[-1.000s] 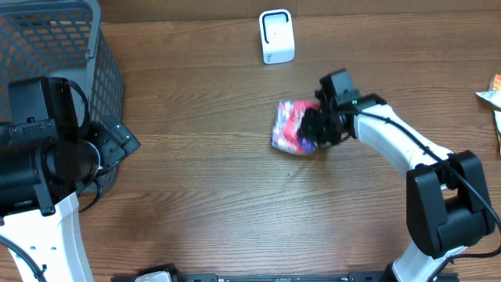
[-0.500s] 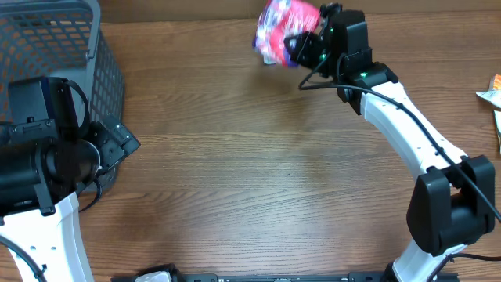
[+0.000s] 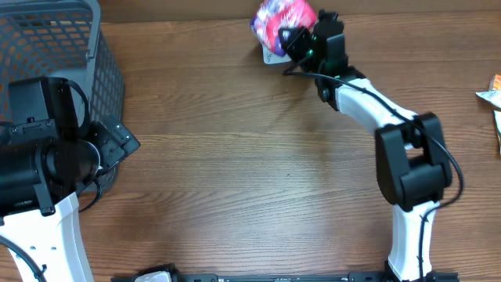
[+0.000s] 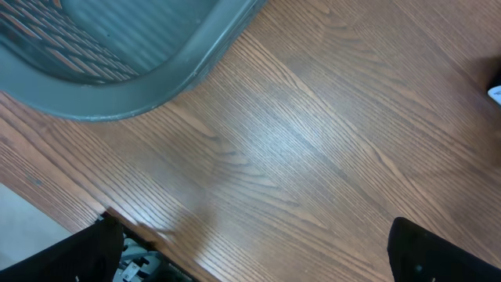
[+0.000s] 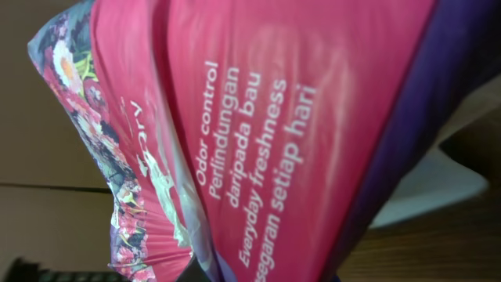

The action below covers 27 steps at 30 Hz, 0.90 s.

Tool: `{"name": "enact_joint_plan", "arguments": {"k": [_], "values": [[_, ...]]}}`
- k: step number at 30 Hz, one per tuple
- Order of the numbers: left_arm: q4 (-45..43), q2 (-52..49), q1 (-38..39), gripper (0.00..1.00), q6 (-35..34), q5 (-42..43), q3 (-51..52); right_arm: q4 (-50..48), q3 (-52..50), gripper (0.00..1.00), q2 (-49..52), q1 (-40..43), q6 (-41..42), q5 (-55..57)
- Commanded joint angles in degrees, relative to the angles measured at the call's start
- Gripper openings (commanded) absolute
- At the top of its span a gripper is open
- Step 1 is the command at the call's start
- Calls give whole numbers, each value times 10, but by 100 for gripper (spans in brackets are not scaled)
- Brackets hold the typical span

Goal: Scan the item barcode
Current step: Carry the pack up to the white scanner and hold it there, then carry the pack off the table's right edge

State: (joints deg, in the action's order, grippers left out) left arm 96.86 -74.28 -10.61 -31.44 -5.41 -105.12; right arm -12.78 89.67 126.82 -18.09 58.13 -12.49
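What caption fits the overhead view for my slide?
Right gripper holds a pink-and-purple plastic packet over the small white scanner; left gripper open beside the grey basket.

The right end effector [image 3: 301, 41], clamped on the pink pouch [image 3: 279, 17], is now at the 12 o'clock edge of the bench [image 3: 235, 172] instead of near its centre. The pouch now hangs over the white scanner [image 3: 271, 56], hiding most of it. The right arm [image 3: 407, 164] has folded its elbow in toward 9 o'clock.
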Motion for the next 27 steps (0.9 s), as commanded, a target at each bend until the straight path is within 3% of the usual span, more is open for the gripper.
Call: {"name": "enact_joint_plan", "arguments": {"k": [1, 12, 16, 22, 27], "values": [[-1, 0, -2, 100, -9, -5, 0, -11, 37, 4, 8, 0, 30, 16], [-1, 0, -2, 100, -9, -5, 0, -11, 38, 4, 8, 1, 14, 19], [-1, 0, -2, 100, -9, -5, 0, 5, 45, 4, -1, 4, -44, 18], [0, 0, -2, 100, -9, -5, 0, 118, 92, 4, -55, 40, -141, 31], [0, 0, -2, 100, -9, -5, 0, 242, 140, 4, -111, 120, -149, 39]]}}
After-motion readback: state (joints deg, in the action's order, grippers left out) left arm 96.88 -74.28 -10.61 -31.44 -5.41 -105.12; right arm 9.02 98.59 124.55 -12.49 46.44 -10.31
